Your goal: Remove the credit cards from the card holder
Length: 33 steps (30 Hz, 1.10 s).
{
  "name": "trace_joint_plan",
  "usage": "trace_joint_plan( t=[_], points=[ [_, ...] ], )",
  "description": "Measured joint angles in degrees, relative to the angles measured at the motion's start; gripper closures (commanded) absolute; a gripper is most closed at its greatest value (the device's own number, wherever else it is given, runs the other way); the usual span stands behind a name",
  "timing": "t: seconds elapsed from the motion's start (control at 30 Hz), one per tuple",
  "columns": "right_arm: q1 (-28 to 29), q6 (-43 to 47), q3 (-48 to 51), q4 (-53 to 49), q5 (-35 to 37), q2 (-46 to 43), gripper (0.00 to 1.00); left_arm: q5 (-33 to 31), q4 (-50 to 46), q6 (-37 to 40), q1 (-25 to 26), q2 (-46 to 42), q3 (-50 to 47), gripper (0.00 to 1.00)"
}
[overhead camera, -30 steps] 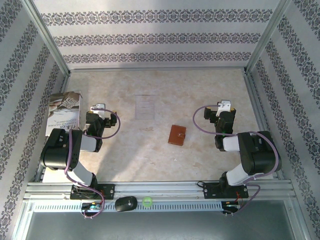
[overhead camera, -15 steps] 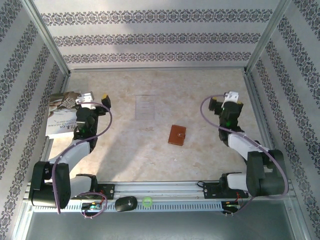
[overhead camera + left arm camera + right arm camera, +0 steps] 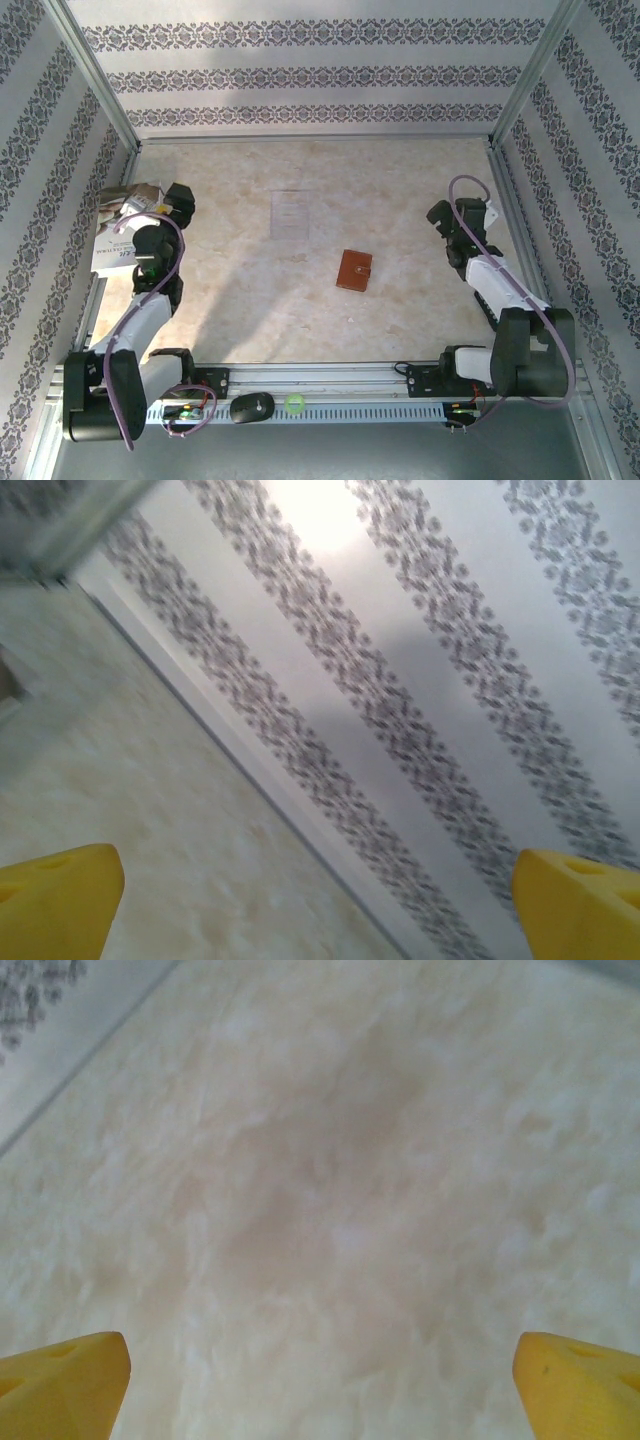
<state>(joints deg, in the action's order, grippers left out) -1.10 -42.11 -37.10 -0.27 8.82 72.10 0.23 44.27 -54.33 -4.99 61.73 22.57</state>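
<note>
Both arms have unfolded over the last second. The left arm [image 3: 140, 300] has swung out toward the left wall, and its wrist now sits at the right edge of the booklet [image 3: 112, 240]. The right arm [image 3: 500, 290] has stretched forward along the right side of the bench [image 3: 250, 310]. The card holder [image 3: 354, 269] has not shifted.

One card holder is on the bench, a small reddish-brown wallet folded shut, so its inside is hidden. It lies right of centre, nearer the right arm than the left and well apart from both. One pale translucent sheet [image 3: 290, 213] lies flat beyond it, up and to the left. The single printed booklet rests against the left wall. On the rail at the near edge are one black mouse [image 3: 251, 407] and one small green ball [image 3: 294, 404], side by side.

The left jaws are spread wide with nothing between them. Their two yellow fingertips [image 3: 60, 900] sit at the bottom corners of the left wrist view, which is tilted up at the patterned back wall [image 3: 420, 680]. The right jaws are likewise released and empty, with two yellow fingertips [image 3: 575, 1385] framing bare marbled bench surface.
</note>
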Motion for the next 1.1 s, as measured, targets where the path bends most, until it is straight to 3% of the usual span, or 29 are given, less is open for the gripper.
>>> trace_joint_plan(
  t=[0.13,0.23,0.33,0.5,0.67,0.8,1.1],
  points=[
    [6.6,1.1,-0.3,-4.9,-1.4,-4.3,0.02,5.9,7.8,-5.6,0.0,4.6,-1.7,0.01],
    [11.7,1.7,0.2,-7.0,-3.5,-7.2,0.05,11.5,8.4,-7.7,0.0,6.1,-1.2,0.01],
    [14.8,1.6,2.9,-8.0,-6.2,-8.5,0.14,16.4,4.3,-7.4,1.5,5.8,2.1,0.04],
    [20.2,1.5,7.3,-10.3,-10.6,-8.2,0.2,21.3,-5.7,-2.7,9.4,1.2,5.6,0.13],
    [24.5,1.5,7.4,-10.0,-12.8,-5.2,0.28,22.3,-15.3,3.2,17.5,-0.5,6.3,0.23],
    [24.6,1.9,7.3,-9.2,-13.8,-1.1,0.32,22.3,-21.5,7.5,22.7,0.7,6.5,0.26],
    [24.6,3.5,3.9,-6.4,-16.3,5.8,0.32,21.6,-26.8,11.4,24.6,6.5,6.6,0.39]
  ],
)
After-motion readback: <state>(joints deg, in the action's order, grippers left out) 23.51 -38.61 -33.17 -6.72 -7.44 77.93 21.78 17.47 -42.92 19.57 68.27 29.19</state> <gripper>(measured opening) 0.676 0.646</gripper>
